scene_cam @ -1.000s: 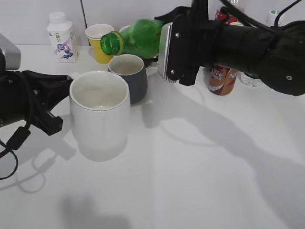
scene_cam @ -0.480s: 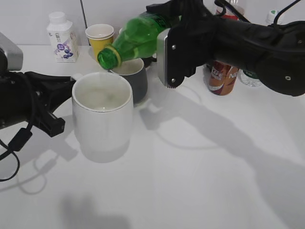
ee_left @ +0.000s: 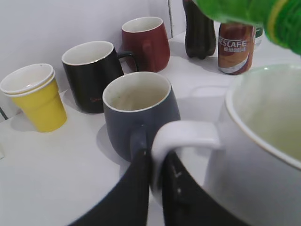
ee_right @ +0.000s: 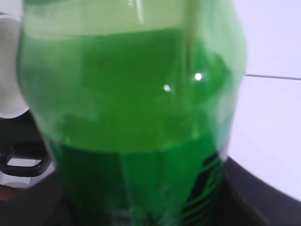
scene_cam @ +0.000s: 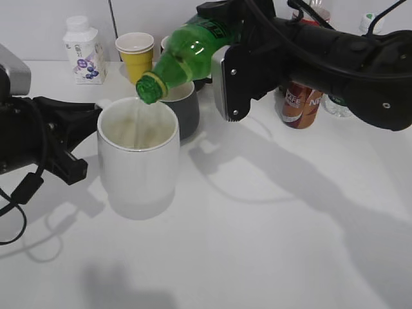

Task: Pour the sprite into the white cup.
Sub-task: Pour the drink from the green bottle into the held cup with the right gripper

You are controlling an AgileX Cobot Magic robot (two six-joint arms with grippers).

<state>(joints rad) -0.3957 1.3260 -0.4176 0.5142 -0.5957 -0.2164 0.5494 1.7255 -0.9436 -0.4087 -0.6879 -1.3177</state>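
Exterior: your right gripper [scene_cam: 222,38] clamps the translucent green plastic sprite bottle [scene_cam: 183,55], tipped mouth-down over the large white ceramic cup [scene_cam: 137,158]. Left wrist: your left gripper [ee_left: 151,176] pinches that cup's handle, beside a dark grey mug [ee_left: 141,110]. Right wrist: green bottle fills your view.

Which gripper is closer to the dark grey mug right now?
Left. The left gripper pinches the white cup's handle right beside the dark grey mug; the right gripper holds the sprite above it.
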